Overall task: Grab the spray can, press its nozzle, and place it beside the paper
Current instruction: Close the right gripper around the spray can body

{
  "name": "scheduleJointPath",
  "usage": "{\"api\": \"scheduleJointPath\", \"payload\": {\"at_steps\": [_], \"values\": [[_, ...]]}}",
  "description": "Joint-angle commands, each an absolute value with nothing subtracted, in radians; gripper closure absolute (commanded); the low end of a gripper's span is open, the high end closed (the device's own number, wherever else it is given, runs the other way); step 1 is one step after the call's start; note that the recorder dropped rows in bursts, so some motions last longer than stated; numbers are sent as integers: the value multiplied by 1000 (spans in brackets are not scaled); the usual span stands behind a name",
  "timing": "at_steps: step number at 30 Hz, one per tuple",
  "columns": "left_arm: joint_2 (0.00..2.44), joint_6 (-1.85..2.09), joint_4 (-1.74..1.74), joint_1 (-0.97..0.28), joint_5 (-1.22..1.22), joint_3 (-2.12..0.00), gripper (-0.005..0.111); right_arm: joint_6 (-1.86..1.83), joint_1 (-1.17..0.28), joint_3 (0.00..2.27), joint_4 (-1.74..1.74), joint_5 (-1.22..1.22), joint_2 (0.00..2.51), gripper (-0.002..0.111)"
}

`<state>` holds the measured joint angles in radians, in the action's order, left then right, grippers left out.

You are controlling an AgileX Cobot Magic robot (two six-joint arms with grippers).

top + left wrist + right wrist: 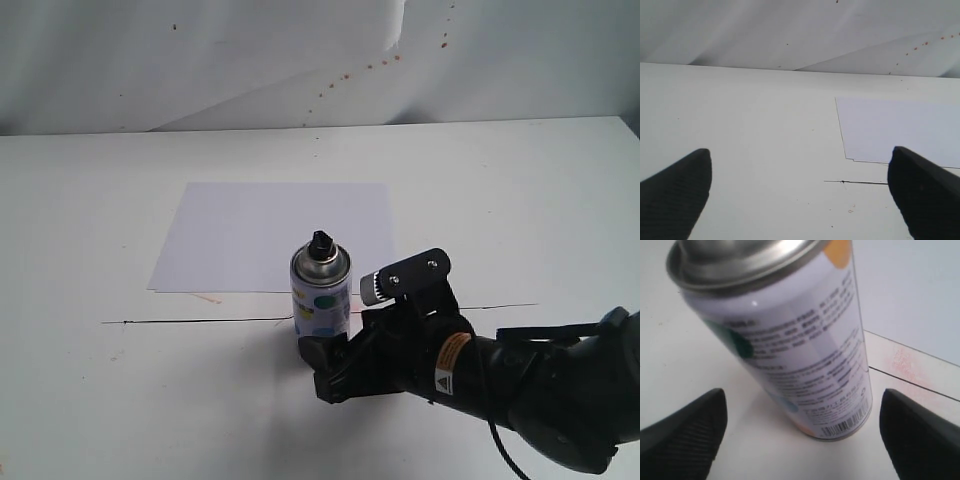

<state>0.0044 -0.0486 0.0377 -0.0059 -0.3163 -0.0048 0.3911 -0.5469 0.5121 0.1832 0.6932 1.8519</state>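
The spray can (320, 295) could be toppled if the right claw (326, 368), open low about its base, were closed off-centre or too low on the tall body. The can was seen upright on the worktop (90, 220), just beside the paper (270, 235): white, dotted, silver-shouldered, with a black nozzle (321, 243). The left claw (800, 195) was open and empty, well away from the paper.

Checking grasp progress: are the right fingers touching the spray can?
No, the right wrist view shows bare table between the fingers and the spray can.
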Motion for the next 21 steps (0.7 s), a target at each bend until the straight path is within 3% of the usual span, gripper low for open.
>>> {"api": "scheduleJointPath", "payload": {"at_steps": [1,21], "values": [[0,-49,43,-11,-314,0,18,397,-548,515,190,653,1847,32],[0,-49,43,-11,-314,0,18,388,-548,576,199,519,1782,32]]}}
